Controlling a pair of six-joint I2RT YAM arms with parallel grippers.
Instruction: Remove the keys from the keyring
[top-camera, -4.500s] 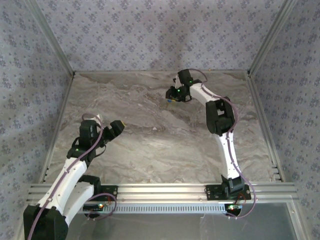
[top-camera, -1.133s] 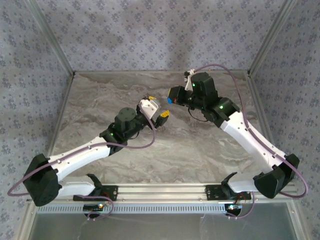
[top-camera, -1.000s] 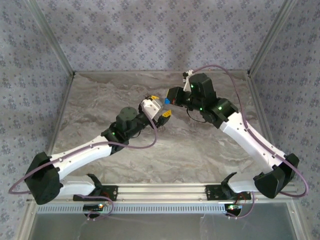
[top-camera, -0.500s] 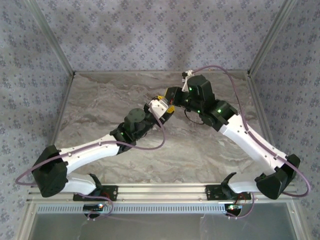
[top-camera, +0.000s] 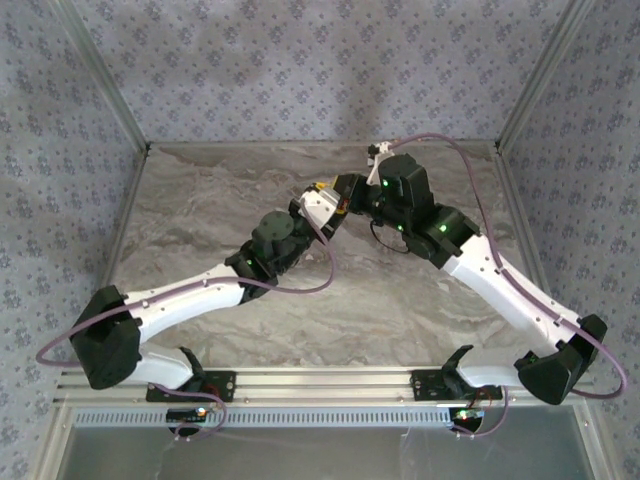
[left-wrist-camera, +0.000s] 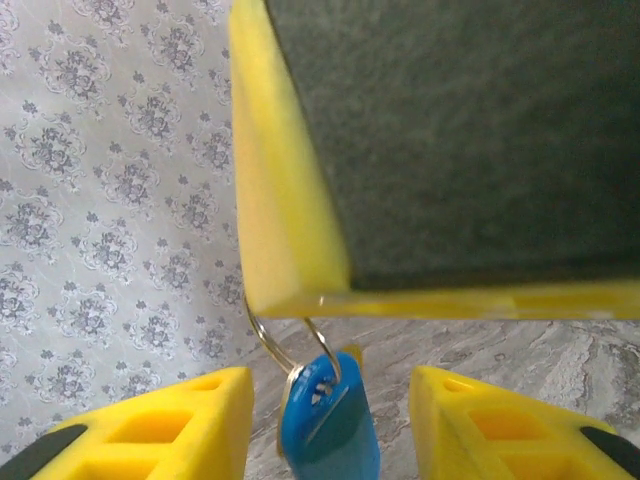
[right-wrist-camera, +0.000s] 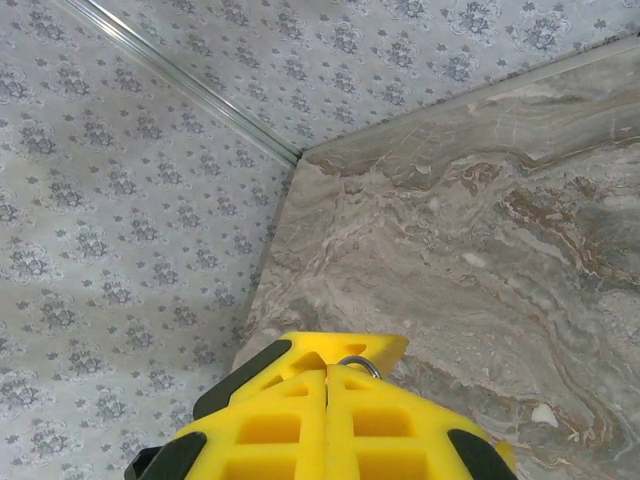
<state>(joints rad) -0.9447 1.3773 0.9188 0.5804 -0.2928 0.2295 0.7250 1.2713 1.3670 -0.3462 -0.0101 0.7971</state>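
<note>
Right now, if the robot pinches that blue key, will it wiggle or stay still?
Probably wiggle: the blue key dangles loose from a thin keyring that the right gripper pinches, so a nudge likely swings it. It looks small and smooth between the open fingers of the left gripper, so it may slip sideways.
</note>
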